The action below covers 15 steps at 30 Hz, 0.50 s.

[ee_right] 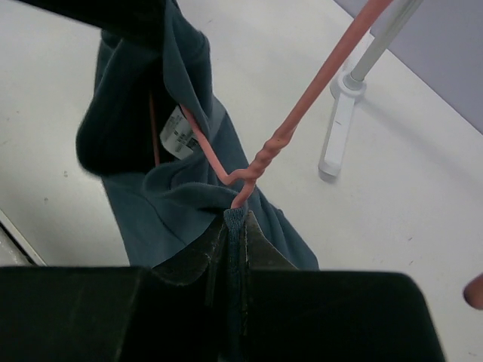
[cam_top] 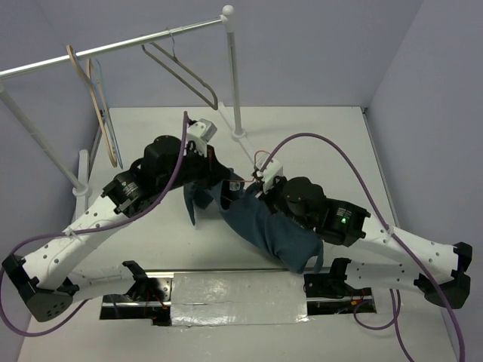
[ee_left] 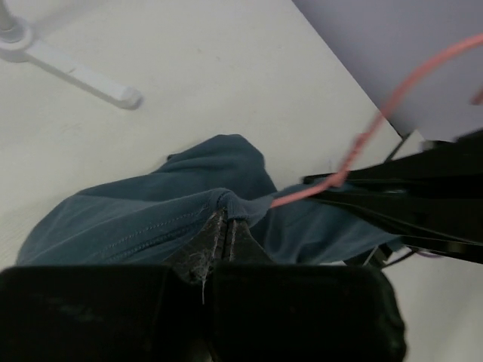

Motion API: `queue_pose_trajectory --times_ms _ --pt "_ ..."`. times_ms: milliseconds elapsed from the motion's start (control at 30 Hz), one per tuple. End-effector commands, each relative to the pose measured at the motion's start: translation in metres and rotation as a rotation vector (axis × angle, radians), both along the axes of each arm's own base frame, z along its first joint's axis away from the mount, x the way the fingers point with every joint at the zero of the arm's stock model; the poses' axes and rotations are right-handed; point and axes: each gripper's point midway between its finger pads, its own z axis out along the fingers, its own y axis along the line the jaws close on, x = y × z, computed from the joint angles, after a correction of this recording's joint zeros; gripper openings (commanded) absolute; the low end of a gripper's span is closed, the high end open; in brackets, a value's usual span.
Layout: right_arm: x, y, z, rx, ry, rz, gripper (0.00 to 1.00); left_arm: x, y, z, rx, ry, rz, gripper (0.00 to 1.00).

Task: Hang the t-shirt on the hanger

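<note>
Table (cam_top: 302, 128): white, walled on three sides. The garment rack stands at its far end, with its rail (cam_top: 113, 47) running left to right on white posts.

Arms: your left arm (cam_top: 90, 219) and right arm (cam_top: 392, 241) both reach in and meet near the middle of the table, just in front of the rack's right post.

T-shirt (cam_top: 264, 222): dark slate-blue and bunched. It is held up between the two grippers, and from the top view its bulk trails towards the near edge, beside the right arm. One short flap hangs below your left wrist.

Spare hangers: one pale wooden hanger and one light-blue hanger hang at the left of the rail, and one grey-brown hanger (cam_top: 185, 75) nearer its right end. All are well clear of the shirt.

Hanger (ee_right: 302, 113): thin red-pink wire, off the rail and at the shirt. Its twisted neck sits just above your right fingertips. One wire runs down into the neck opening, and the stem rises up and to the right.

Left gripper (ee_left: 224, 219): jaws closed, pinching a fold of the shirt.

Right gripper (ee_right: 236, 215): jaws closed on a ribbed edge of the shirt. The hanger wire touches the tips there, and you cannot tell if it is pinched too.

Label (ee_right: 178, 133): white, inside the neck opening, touching the hanger wire.
</note>
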Motion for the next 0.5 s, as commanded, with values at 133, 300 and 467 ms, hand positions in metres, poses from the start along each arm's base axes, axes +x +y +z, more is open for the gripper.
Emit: queue_pose_trajectory --times_ms 133,300,467 --pt "0.002 0.005 0.045 0.144 -0.106 0.017 0.00 -0.019 -0.018 0.056 -0.035 -0.131 -0.053 0.00" --pt "-0.006 0.002 0.050 0.186 -0.134 0.060 0.00 -0.050 -0.042 0.054 0.005 -0.149 -0.298 0.32" --pt "-0.024 -0.007 0.050 0.287 -0.154 0.122 0.00 -0.043 -0.020 0.049 0.173 -0.225 -0.272 0.71"
